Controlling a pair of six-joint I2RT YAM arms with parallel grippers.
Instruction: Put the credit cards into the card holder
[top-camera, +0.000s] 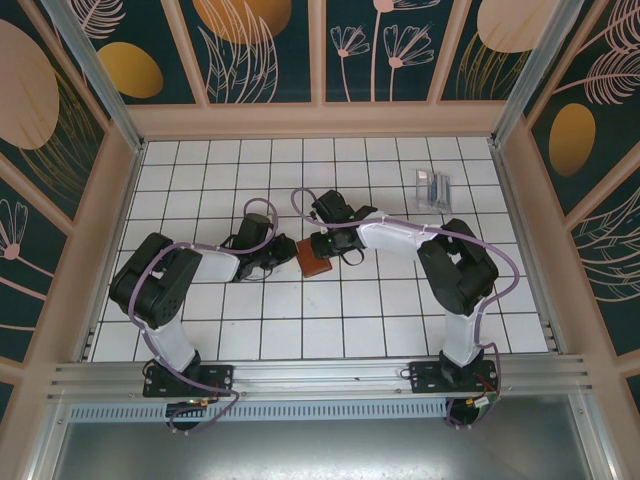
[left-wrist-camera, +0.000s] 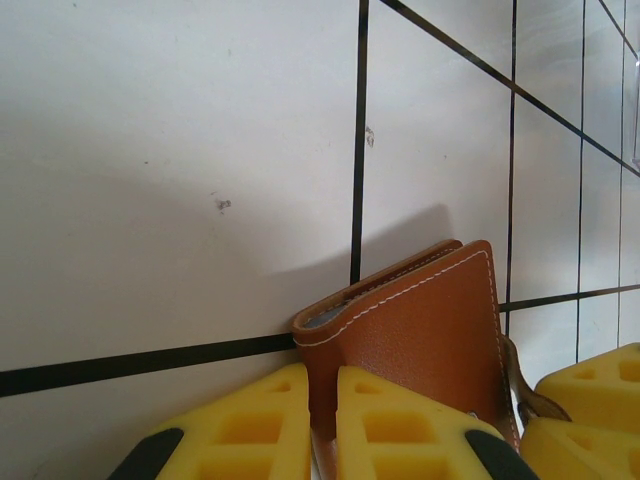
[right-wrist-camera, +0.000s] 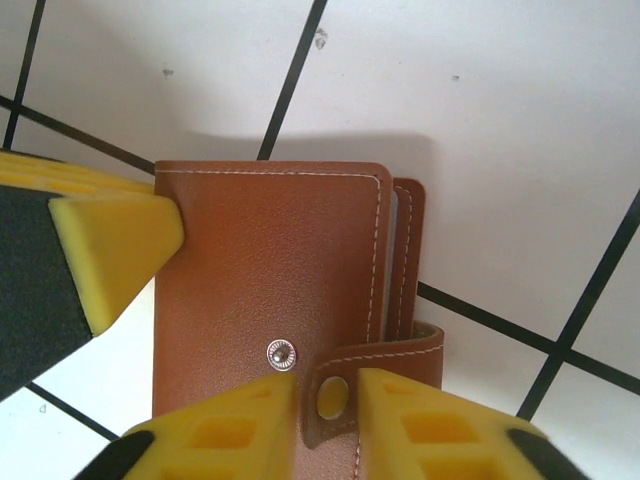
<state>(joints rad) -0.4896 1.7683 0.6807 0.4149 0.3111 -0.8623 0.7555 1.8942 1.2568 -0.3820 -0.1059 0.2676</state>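
Right wrist view is showing the right pincer (right-wrist-camera: 328, 398) clenching on the card holder's strap (right-wrist-camera: 392, 350), its two yellow fingertips pressing in from either side of the strap's end. The strap is wrapping round from the open edge, and its end is sitting just beside the metal stud (right-wrist-camera: 281, 352) on the cover, not fastened over it. The card holder (right-wrist-camera: 265, 250) itself, reddish-brown leather with pale stitching, is resting folded shut on the white tiled surface (right-wrist-camera: 500, 120). At its opposite edge a yellow and black finger (right-wrist-camera: 105, 240) of the left pincer (left-wrist-camera: 322, 395) is bearing on the corner. In the left wrist view that pincer's fingers are sitting drawn almost together, with the card holder's edge running into the narrow slit between them, so it is appearing to grip that edge. A strip of grey lining is showing along the fold's mouth. In the top external view both pincers are meeting over the card holder near the middle of the surface, while the credit cards (top-camera: 432, 187) are lying well apart from it, in a small pale cluster toward the far right corner.
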